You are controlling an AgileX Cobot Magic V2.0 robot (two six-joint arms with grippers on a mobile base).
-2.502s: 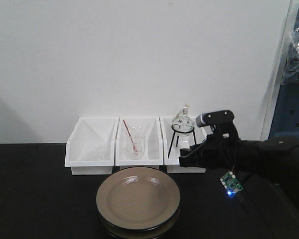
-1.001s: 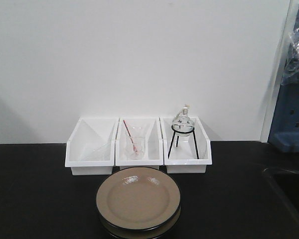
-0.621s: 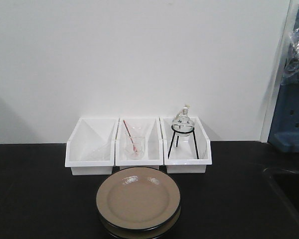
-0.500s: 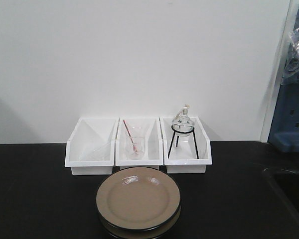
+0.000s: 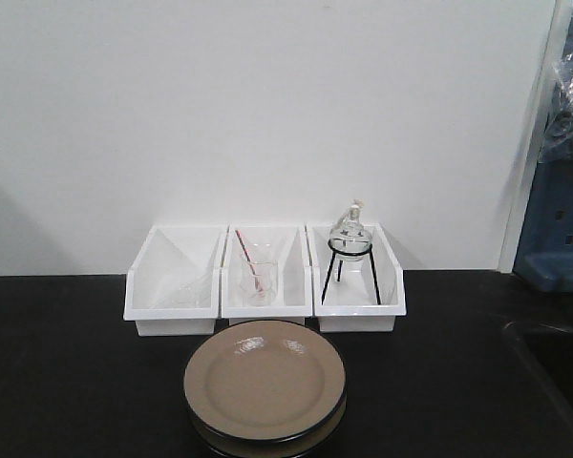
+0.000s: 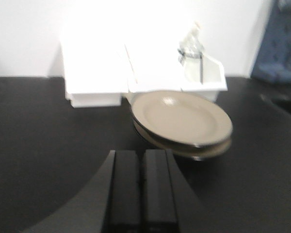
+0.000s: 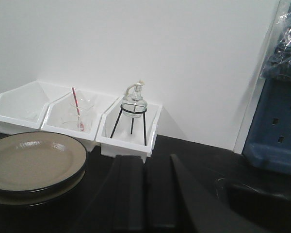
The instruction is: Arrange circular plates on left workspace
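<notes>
Two circular plates lie stacked on the black bench top (image 5: 67,382), just in front of the white bins. The top plate (image 5: 265,382) (image 6: 182,118) (image 7: 31,160) has a tan face and a dark rim. The lower plate (image 5: 267,447) (image 6: 211,151) (image 7: 34,196) shows only as an edge under it. My left gripper (image 6: 142,153) is shut on nothing, hanging short of the stack and to its left. My right gripper (image 7: 145,158) is also shut and empty, to the right of the stack. Neither arm appears in the front view.
Three white bins stand in a row by the wall: an empty-looking left bin (image 5: 172,286), a middle bin with a glass beaker and red rod (image 5: 258,277), and a right bin with a round flask on a black tripod (image 5: 351,239). A recessed sink (image 5: 554,353) lies at right.
The right arm, which hung by the right bin about 10 s ago, has drawn back out of the front view. The plates have not moved.
</notes>
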